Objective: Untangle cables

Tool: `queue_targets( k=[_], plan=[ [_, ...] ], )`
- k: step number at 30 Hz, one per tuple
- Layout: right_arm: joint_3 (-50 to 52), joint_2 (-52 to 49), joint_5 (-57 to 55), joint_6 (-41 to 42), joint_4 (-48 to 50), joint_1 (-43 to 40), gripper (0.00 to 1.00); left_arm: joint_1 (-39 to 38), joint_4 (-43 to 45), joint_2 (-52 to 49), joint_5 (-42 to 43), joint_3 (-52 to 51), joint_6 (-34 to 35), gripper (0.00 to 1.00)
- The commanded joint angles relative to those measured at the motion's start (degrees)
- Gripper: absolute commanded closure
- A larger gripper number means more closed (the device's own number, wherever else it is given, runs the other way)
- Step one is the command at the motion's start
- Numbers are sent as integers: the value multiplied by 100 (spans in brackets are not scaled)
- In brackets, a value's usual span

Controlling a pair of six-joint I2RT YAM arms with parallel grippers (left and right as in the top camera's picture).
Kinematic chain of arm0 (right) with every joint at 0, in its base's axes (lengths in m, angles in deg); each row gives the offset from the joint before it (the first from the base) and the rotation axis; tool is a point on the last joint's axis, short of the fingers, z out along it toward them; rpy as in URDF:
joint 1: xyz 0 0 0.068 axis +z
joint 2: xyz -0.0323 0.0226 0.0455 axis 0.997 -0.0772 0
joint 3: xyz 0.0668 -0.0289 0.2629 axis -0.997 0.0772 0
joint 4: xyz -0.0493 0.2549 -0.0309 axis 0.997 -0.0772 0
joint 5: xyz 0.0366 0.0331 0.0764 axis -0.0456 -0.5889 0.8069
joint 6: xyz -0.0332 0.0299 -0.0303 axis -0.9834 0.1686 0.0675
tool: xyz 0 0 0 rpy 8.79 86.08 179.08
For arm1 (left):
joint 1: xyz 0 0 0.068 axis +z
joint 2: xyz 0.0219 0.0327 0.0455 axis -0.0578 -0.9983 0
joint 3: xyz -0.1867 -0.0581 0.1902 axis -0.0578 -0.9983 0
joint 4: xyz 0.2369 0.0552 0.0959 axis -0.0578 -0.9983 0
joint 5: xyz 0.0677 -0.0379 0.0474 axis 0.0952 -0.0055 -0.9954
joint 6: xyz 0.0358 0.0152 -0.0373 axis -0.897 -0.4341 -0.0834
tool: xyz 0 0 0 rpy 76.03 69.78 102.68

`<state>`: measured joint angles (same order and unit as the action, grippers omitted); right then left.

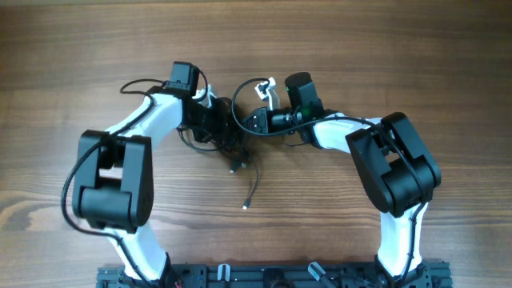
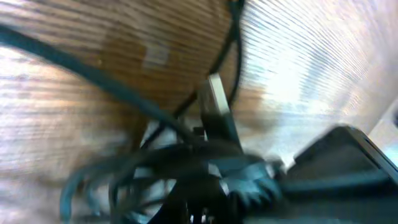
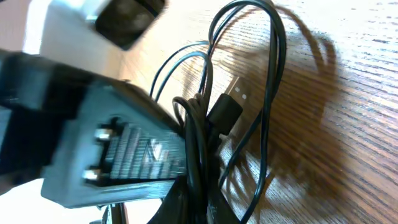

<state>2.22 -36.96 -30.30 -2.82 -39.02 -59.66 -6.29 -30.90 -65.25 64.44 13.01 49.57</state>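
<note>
Cables (image 1: 232,144) bunched between both pincers; one tail runs lengthwise away from them, plug end (image 1: 246,207) farthest. Right pincer (image 1: 254,122) grasping strands; left pincer (image 1: 218,122) clenched (hold blurred).

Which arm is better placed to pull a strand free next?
Probably the right. The right gripper is shut on the cables, with loops and the USB plug visible beside it. The left gripper is shut too, but its view is too blurred to show a grip.

Worktop (image 1: 400,64): wood-grain, satin sheen. Cables (image 3: 272,93): black, smooth, glossy sheath. USB plug (image 3: 227,111): black plastic body, bright metal shell. Arm casings (image 1: 154,118): smooth white plastic.
</note>
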Motion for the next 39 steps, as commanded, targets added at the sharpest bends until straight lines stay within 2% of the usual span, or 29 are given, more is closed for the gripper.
queue_targets(
  k=[1, 7, 12, 15, 16, 17, 18, 19, 22, 25, 27, 28, 29, 30, 32, 36, 39],
  plan=[
    [9, -76, -79, -61, 2, 20, 90, -7, -251, 800, 459, -24, -455, 96],
    [9, -76, -76, -63, 20, 20, 90, -7, -590, 1106, 140, -24, -457, 96],
    [9, -76, -79, -63, 22, 20, 89, -2, -828, 1108, -37, -22, -533, 88],
    [9, -76, -79, -63, 20, 20, 89, 4, -1056, 1108, -140, -22, -778, 68],
    [9, -76, -79, -63, 20, 20, 89, 11, -1152, 1108, -240, -22, -787, 53],
    [9, -76, -79, -63, 22, 20, 89, 15, -1263, 1108, -330, -22, -909, 44],
    [9, -76, -79, -61, 20, 20, 88, 15, -1340, 1108, -382, -22, -1005, 38],
    [9, -76, -79, -61, 20, 20, 88, 13, -1460, 1108, -437, -22, -1082, 37],
    [9, -76, -79, -63, 20, 20, 87, 13, -1639, 1108, -444, -22, -1390, 39],
    [9, -76, -76, -63, 20, 20, 85, 13, -1810, 1108, -439, -22, -1790, 50],
    [9, -76, -76, -63, 20, 20, 85, 15, -1912, 1108, -439, -22, -2092, 62],
    [9, -76, -76, -61, 20, 20, 85, 26, -1954, 1108, -439, -22, -2229, 74],
    [9, -76, -76, -61, 20, 20, 85, 59, -1989, 1108, -439, -22, -2288, 91],
    [9, -76, -76, -61, 17, 20, 85, 131, -2013, 1108, -391, -22, -2356, 96],
    [9, -76, -76, -63, 20, 20, 84, 302, -2017, 1108, -109, -22, -2490, 96],
    [9, -76, -76, -61, 22, 20, 85, 787, -2076, 1108, 1049, -22, -3357, 96],
    [9, -76, -76, -61, 22, 20, 84, 966, -2079, 1108, 1537, -24, -3759, 96]
  ],
)
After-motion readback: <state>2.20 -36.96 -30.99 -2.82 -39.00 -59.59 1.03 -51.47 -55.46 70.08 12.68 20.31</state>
